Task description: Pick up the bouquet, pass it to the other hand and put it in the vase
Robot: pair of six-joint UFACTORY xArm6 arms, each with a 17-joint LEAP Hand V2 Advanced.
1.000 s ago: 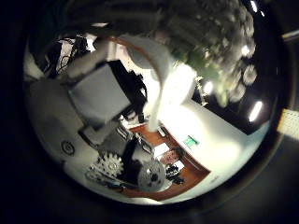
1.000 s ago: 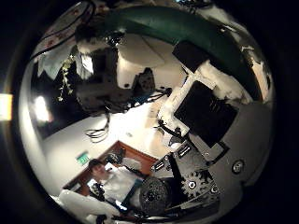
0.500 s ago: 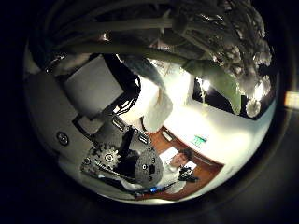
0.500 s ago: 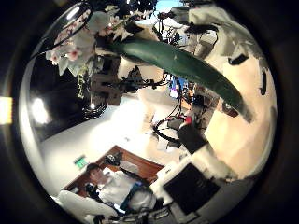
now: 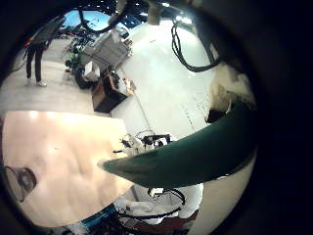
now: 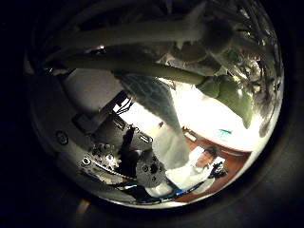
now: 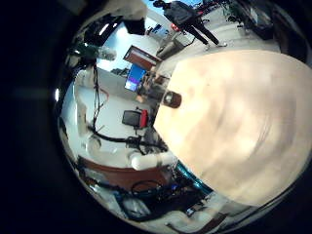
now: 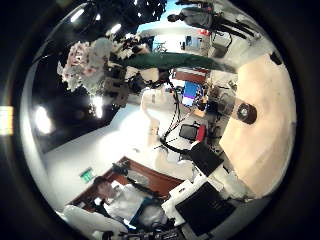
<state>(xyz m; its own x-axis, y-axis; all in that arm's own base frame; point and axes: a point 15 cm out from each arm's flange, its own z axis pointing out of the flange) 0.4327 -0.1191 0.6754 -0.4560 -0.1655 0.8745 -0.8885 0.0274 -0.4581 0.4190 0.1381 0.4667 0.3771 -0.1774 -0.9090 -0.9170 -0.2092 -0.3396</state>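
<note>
Bouquet (image 8: 88, 62) hung in the air well apart from the vase (image 8: 243, 113), which stood on the counter (image 8: 265, 140). My left hand (image 8: 125, 85) had its fingers clamped on the stems (image 6: 142, 66), which ran lengthwise across that palm. The blooms pointed away from the vase, so I judged the stem end needed swinging over its mouth. My right hand (image 8: 210, 205) held nothing, and I couldn't tell its fingers' state.

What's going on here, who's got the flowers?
The left hand holds the bouquet up in the air, stems running close across its palm. The right hand looks on from apart, with nothing close against it. What looks like the vase stands on the table, without the bouquet.
</note>
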